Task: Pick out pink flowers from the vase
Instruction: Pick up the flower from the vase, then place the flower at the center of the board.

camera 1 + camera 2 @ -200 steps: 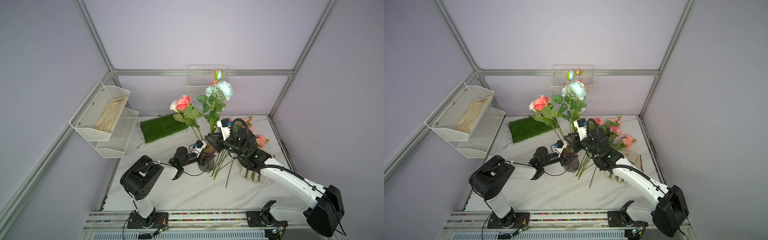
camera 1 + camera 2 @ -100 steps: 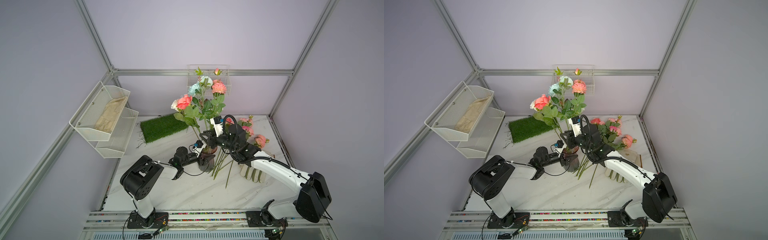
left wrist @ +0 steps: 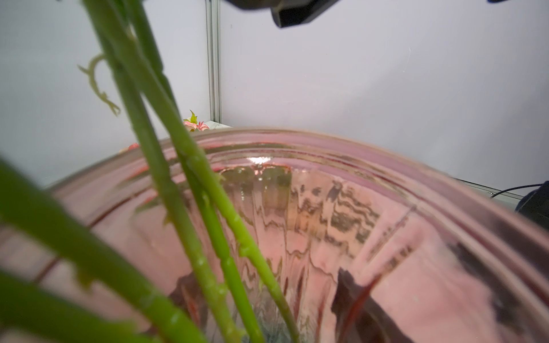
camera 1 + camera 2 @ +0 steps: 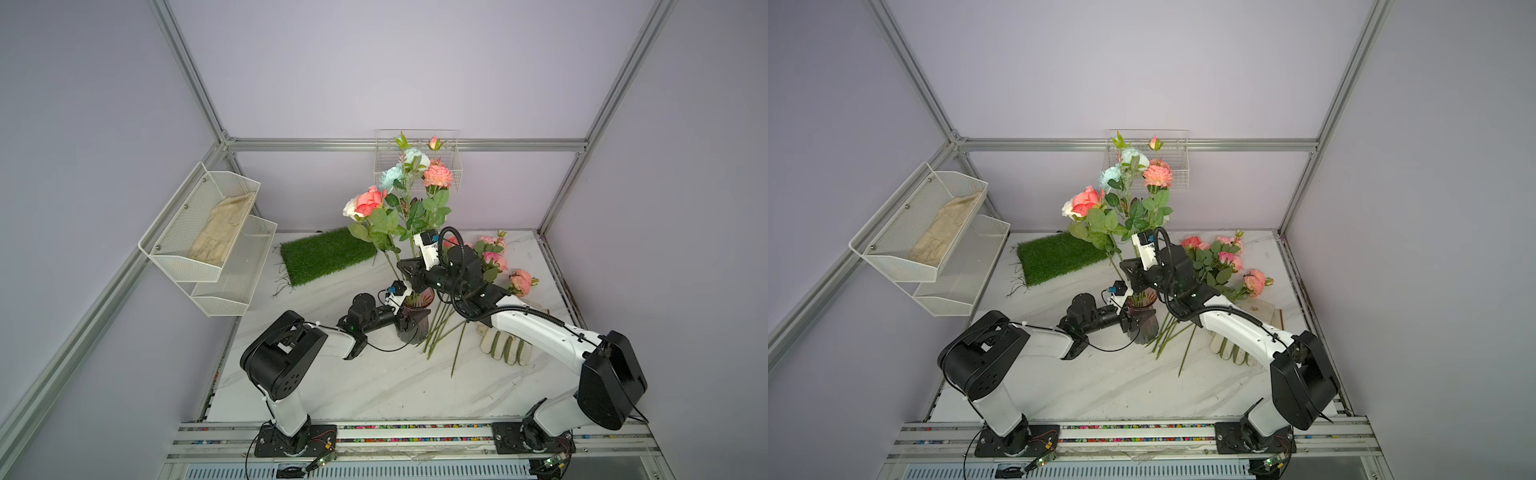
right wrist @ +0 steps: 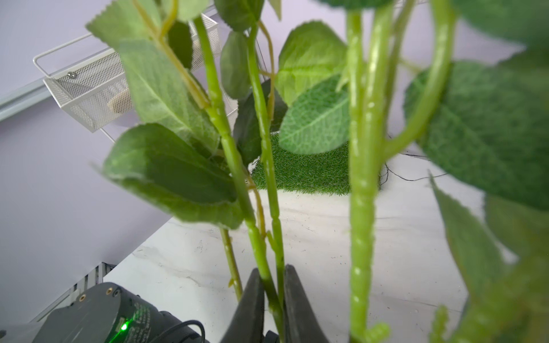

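In the left wrist view the vase overruns the frame with its base cut off, and the nearest stems are a green blur. In both top views my left gripper sits half hidden against the glass; I read its jaws only as dark smears through the wall. The right wrist view shows only the jaw tips of the right gripper at the picture's edge, pinching stems whose heads run out of frame. I cannot tell which blooms they carry. The leaves nearest the lens are soft.
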Controlling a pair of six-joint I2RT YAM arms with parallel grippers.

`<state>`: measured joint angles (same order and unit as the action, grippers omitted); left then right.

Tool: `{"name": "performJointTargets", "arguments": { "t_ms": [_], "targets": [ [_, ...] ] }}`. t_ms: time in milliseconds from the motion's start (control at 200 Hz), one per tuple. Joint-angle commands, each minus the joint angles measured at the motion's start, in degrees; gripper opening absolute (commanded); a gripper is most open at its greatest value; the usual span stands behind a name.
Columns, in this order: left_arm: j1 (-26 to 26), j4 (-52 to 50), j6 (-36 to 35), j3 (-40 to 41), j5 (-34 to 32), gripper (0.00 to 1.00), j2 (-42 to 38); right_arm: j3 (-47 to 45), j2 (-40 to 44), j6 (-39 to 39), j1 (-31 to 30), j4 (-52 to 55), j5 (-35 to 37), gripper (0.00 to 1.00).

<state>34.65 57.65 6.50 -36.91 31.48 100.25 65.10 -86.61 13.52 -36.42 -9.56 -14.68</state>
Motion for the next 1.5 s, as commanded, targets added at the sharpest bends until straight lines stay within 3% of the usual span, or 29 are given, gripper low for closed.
{"name": "performJointTargets", "arguments": {
  "t_ms": [0, 240, 525, 730, 805, 960, 1045, 1160, 1240, 1390, 1495],
  "targets": [
    [0.3, -12.0, 2.2, 2.1, 0.2, 0.00, 2.1, -0.6, 2.8, -0.5, 0.0, -2.3, 1.4, 0.11],
    [0.4, -12.0, 2.1, 1.6, 0.6, 0.00, 2.7, -3.4, 7.8, -0.9, 0.0, -1.9, 2.4, 0.08],
    [0.3, -11.6, 2.5, 1.1, 0.6, 0.00, 3.4, 1.2, 12.4, -4.8, 0.0, 3.9, -5.8, 0.08],
    [0.3, -11.4, 2.7, 1.2, 0.5, 0.00, 3.4, 0.6, 16.4, -4.9, 0.0, 1.4, -4.4, 0.06],
    [0.3, -11.4, 2.9, 1.1, 0.7, 0.00, 3.5, 3.0, 18.9, -7.2, 0.0, 5.0, 1.6, 0.06],
    [0.4, -11.4, 2.7, 1.0, 0.9, 0.00, 3.5, 3.9, 25.0, -10.7, 1.1, 8.6, 38.6, 0.04],
    [0.4, -11.2, 2.6, 1.2, 0.8, 0.00, 3.5, 3.4, 26.3, -5.6, 7.4, 13.7, 47.2, 0.01],
    [0.3, -11.2, 2.5, 1.2, 0.9, 0.00, 3.5, 0.3, 27.1, 8.7, 19.8, 20.9, 40.5, 0.02],
    [0.3, -11.3, 2.4, 1.2, 0.9, 0.00, 3.5, -2.9, 25.6, 14.0, 25.5, 22.3, 32.4, 0.02],
    [0.3, -11.4, 2.3, 1.3, 1.1, 0.00, 3.4, -7.7, 18.7, 19.4, 31.0, 20.5, 16.5, 0.03],
    [0.4, -11.4, 2.3, 1.4, 1.1, 0.00, 3.4, -11.7, 14.1, 23.2, 32.5, 15.3, 11.0, 0.03]
  ]
}}
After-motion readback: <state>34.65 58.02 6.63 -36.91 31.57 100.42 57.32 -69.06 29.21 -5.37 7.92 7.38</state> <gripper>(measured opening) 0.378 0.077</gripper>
